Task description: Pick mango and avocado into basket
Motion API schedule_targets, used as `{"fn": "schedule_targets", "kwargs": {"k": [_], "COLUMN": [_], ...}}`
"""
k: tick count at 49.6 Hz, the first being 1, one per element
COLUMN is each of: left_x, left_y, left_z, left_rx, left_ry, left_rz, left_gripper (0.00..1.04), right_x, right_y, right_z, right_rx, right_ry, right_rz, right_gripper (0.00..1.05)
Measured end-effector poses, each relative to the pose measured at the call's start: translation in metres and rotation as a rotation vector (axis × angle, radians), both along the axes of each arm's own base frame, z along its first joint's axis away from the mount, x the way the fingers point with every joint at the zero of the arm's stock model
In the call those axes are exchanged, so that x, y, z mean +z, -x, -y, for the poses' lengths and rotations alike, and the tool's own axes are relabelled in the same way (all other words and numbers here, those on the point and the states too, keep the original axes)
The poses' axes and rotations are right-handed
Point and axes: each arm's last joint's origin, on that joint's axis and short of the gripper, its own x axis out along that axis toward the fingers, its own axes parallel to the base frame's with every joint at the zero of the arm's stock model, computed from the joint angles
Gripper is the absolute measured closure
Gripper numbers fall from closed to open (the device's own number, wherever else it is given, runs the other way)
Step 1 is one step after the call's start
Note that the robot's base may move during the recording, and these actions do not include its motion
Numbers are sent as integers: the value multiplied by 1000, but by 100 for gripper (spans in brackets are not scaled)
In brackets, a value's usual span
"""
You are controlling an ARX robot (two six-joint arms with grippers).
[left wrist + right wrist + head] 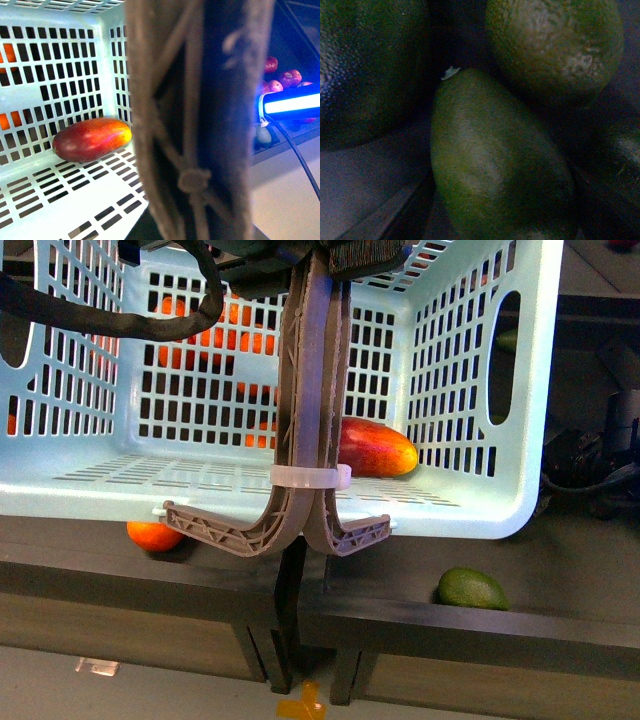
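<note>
Red-and-yellow mango (375, 448) lies on the slotted floor of the aqua basket (90, 480), by its near wall, just right of the brown-grey handle (312, 390). The dark green avocado (472, 588) rests outside on the black desk (560, 580), below the basket's right corner and well apart from the left pincer (350, 252). That pincer is cropped at the handle's top, so I cannot tell its grip. The right pincer's fingers show only dimly; its wrist camera sees a dim green oval fruit (490, 160) up close.
</note>
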Motion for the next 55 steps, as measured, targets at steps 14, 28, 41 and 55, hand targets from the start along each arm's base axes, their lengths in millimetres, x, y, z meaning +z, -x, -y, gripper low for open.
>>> {"fn": "schedule_targets", "kwargs": {"k": [14, 28, 41, 55], "left_x": [0, 0, 0, 0], "left_y": [0, 0, 0, 0], "left_z": [0, 0, 0, 0], "left_rx": [2, 0, 1, 1], "left_ry": [-1, 0, -1, 0], "left_rz": [1, 0, 0, 0], "left_gripper": [100, 100, 100, 100], "right_x": [0, -1, 27, 135], "right_y": [1, 2, 21, 65], "right_z": [-4, -5, -2, 6], "right_rx": [-1, -7, -58, -102], "right_ry": [-2, -10, -79, -192], "right_rz": [8, 12, 95, 289], "right_gripper": [45, 46, 46, 46]}}
